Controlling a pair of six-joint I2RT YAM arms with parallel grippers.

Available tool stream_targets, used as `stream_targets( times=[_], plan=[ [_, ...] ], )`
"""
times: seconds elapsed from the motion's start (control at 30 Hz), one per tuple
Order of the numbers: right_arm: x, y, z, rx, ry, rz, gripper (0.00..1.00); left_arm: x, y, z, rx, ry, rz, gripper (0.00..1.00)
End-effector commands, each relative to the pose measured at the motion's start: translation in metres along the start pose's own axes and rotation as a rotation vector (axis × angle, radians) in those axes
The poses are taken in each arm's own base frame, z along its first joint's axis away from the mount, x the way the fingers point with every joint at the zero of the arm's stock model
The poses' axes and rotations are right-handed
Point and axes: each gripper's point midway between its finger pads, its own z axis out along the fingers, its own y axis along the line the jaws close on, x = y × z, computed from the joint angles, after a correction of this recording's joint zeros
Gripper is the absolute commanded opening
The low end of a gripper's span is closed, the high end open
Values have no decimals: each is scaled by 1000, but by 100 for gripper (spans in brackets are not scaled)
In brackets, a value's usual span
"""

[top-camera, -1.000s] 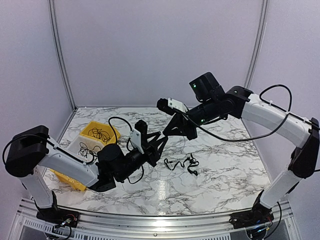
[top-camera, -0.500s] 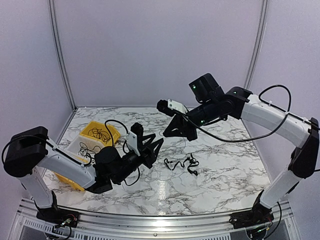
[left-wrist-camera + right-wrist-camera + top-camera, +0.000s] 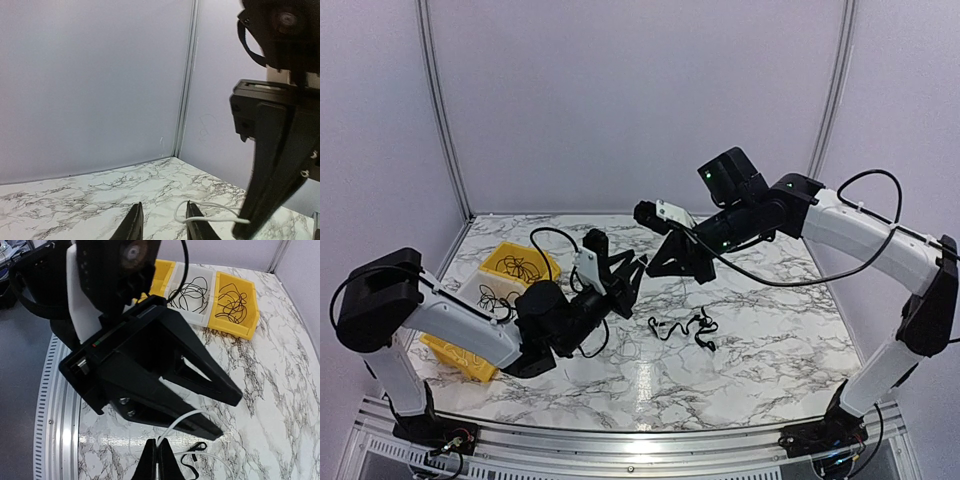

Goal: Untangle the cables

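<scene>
A small tangle of thin black cables (image 3: 683,328) lies on the marble table, and part of it shows in the right wrist view as a black cable (image 3: 194,449). My right gripper (image 3: 159,449) is shut on a thin white cable (image 3: 176,424), held above the table. That white cable (image 3: 201,214) loops against the right finger of my left gripper (image 3: 165,221). The left gripper (image 3: 628,276) is open, its tips just left of the right gripper (image 3: 654,268). Nothing is clamped between the left jaws.
At the left stand a yellow bin (image 3: 544,262) and a white bin (image 3: 470,287), each with loose black cables inside; they also show as the yellow bin (image 3: 250,310) and white bin (image 3: 207,275). Another yellow bin (image 3: 450,358) sits behind the left arm. A metal rail (image 3: 640,440) edges the table's near side.
My left gripper has lifted and tilted up towards the right gripper, and its jaws have narrowed a little. The right arm has stayed put, still shut on the white cable.
</scene>
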Motion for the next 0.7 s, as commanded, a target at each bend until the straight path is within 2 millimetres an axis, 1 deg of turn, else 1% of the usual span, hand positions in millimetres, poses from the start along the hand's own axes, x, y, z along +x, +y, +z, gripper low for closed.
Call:
stream_targets(
  times=[0.0,0.1,0.23,0.33,0.4,0.43,0.47,0.5,0.57,0.63,0.67],
  plan=[
    [-4,20,-7,-109,-21,11,0,-26,21,13,-83,-115,36,26],
    [1,26,-7,-136,-8,21,0,-42,32,13,-101,-165,63,21],
    [13,29,-3,-149,20,33,0,-60,46,10,-120,-193,105,11],
    [18,32,0,-170,26,39,0,-71,56,4,-147,-197,146,8],
    [18,31,1,-170,23,42,0,-74,57,0,-145,-188,169,8],
    [16,29,0,-163,18,41,0,-74,56,-1,-134,-168,183,12],
    [15,26,0,-154,17,43,0,-69,52,-4,-106,-139,200,18],
    [13,23,0,-141,16,43,0,-66,47,-7,-62,-108,209,29],
    [8,16,-4,-116,5,42,0,-54,35,-18,35,-38,213,44],
    [5,9,-7,-90,-5,49,0,-38,23,-32,117,38,217,53],
    [4,6,-8,-77,-9,53,0,-29,17,-39,150,78,223,56]
  ],
)
